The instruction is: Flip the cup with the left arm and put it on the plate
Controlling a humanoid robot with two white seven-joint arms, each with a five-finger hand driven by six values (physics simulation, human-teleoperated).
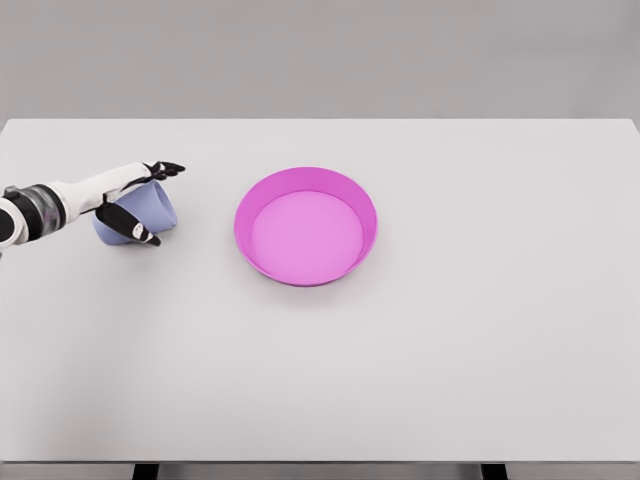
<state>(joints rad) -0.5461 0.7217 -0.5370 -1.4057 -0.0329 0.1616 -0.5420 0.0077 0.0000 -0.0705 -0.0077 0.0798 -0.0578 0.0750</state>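
Head view: one robot hand [135, 200] grips one cup [140, 214] beside one plate [306, 190].

Left arm [45, 205]: cut off by left edge of pic at the forearm; upper arm and shoulder out of view.

Left hand [135, 200]: covers part of the cup [150, 210]. Cup's upper-left part hidden behind palm and wrist. Contact btwn fingers [165, 169] and cup wall too small to confirm. Whether cup touches the table [400, 380] underneath: can't tell.

Plate [306, 226]: near wall's outer face visible, far wall's outer face hidden by rim.

Table: legs cut off by bottom edge; only two dark stubs show.
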